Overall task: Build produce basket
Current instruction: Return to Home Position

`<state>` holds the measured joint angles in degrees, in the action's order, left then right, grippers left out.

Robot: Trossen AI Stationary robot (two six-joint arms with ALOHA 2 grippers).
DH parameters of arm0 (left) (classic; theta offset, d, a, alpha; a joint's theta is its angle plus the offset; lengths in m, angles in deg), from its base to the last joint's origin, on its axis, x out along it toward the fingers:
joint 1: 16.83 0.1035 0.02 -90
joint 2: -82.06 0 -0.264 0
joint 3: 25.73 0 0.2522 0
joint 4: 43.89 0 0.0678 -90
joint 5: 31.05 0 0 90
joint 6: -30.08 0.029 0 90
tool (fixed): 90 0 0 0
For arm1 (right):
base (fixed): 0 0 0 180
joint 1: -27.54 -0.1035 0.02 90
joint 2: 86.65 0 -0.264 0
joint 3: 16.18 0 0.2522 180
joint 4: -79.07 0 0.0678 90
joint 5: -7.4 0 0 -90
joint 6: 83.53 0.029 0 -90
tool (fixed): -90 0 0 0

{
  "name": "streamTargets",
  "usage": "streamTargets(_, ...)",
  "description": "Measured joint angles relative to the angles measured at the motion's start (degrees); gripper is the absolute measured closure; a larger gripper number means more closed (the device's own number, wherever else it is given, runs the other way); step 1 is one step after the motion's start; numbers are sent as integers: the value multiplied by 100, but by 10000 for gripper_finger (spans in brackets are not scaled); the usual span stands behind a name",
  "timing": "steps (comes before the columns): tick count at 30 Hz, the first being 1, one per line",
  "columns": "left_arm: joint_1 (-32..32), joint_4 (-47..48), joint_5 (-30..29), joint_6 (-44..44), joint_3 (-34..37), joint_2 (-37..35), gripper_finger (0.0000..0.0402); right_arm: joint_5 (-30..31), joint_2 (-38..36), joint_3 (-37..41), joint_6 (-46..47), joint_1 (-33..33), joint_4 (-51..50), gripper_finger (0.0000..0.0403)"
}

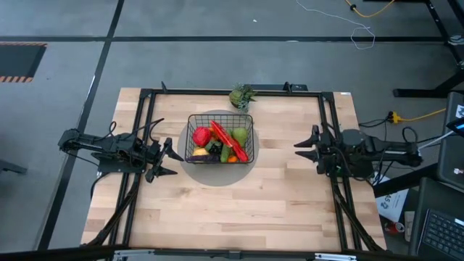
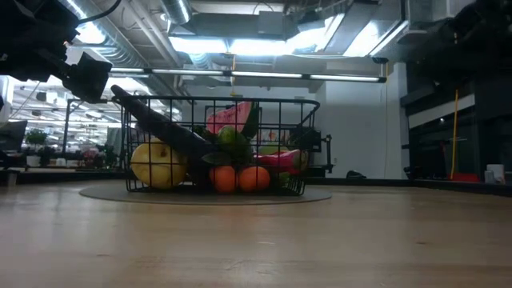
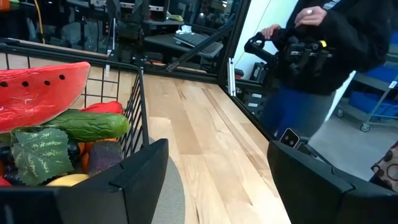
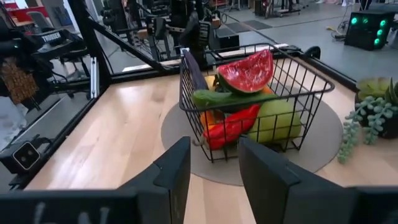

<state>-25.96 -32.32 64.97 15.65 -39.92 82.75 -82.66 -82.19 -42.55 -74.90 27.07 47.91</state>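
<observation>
The black wire-mesh basket [image 1: 220,138] stands on a flat grey round mat [image 1: 217,177] at the table's middle. It holds produce: a red watermelon slice [image 4: 249,70], a green cucumber [image 4: 224,98], a red pepper [image 4: 233,124], a green pear [image 4: 277,121], a yellow pear [image 2: 158,164], orange pieces [image 2: 240,178] and a dark eggplant [image 4: 194,73] leaning on the basket's wall. My left gripper [image 1: 171,161] is open and empty just left of the basket, which shows in its wrist view [image 3: 134,118]. My right gripper [image 1: 299,149] is open and empty to the basket's right.
A leafy green bunch [image 1: 241,95] lies at the table's far edge behind the basket and shows in the right wrist view [image 4: 367,118]. A person [image 3: 323,56] stands beyond the table's front edge. Bare wood [image 1: 232,210] spreads in front of the basket.
</observation>
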Motion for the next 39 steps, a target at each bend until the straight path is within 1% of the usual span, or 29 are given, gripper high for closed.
streamTargets(4, -2, 0, 0, 0, 0, 0, 131, -2, -454, 295, 0, -2, -105, 269)
streamTargets(19, -2, -13, -94, 0, 0, -2, 131, -2, -445, 411, 0, -4, -143, 269)
streamTargets(22, 0, -13, -94, 0, 0, -2, 131, -2, -443, 531, 6, -4, 43, 269)
streamTargets(28, -1, -15, -94, -1, 0, -2, 131, 0, -445, 942, 3, -4, 1082, 269)
streamTargets(39, 0, -17, -94, 0, 0, -2, 131, -2, -443, 965, 1, 17, 1151, 269)
